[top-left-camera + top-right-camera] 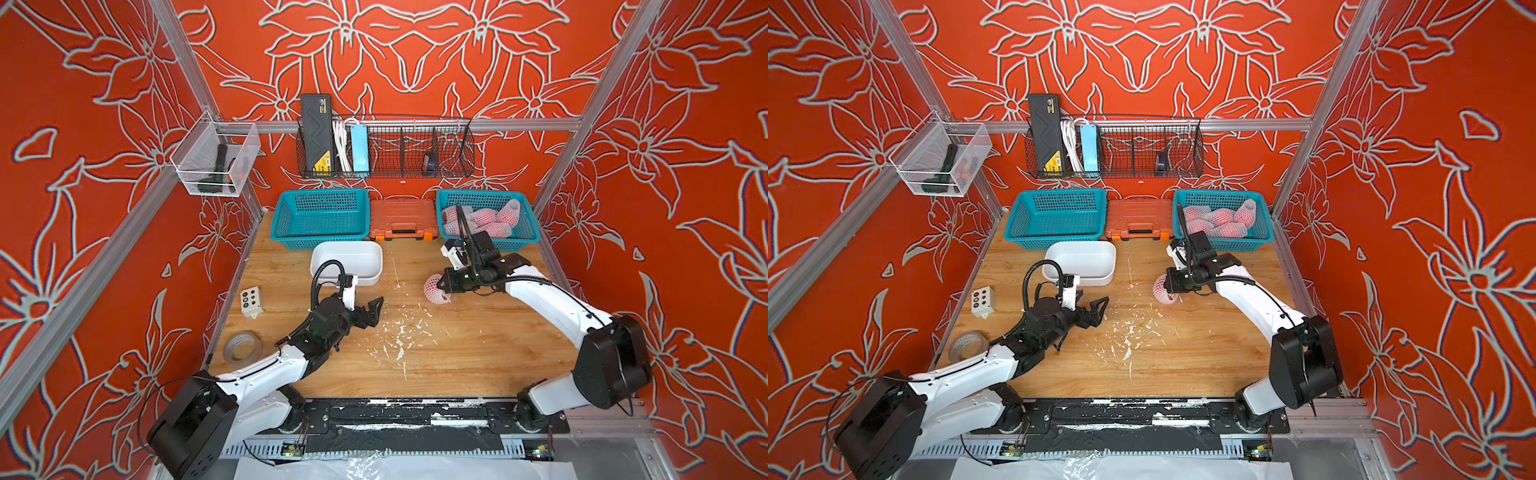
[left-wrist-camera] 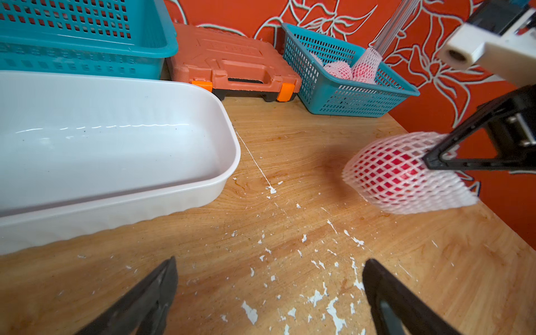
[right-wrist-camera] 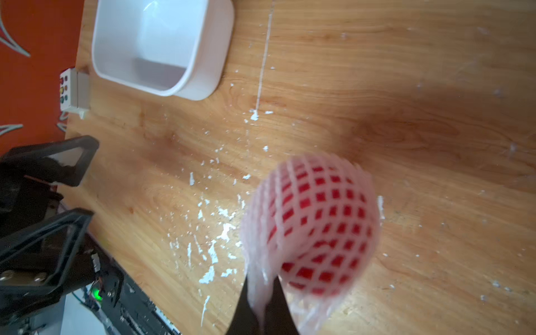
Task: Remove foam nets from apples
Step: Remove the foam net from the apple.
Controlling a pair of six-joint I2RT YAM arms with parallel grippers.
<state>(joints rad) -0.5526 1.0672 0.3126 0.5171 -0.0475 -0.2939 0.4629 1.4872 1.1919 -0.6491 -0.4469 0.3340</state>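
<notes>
While your right tool (image 3: 262, 291) clamps the loose end of the net (image 3: 258, 232), your wide-open left tool (image 2: 269, 262) should next steady the apple (image 2: 388, 159).

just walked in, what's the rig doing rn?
The right gripper is shut on the loose end of the foam net around one apple, near the wooden table's middle; lifted or resting, I can't tell. The left gripper is open and empty near the white tub. More netted apples sit in the teal basket behind; the other teal basket looks empty.
</notes>
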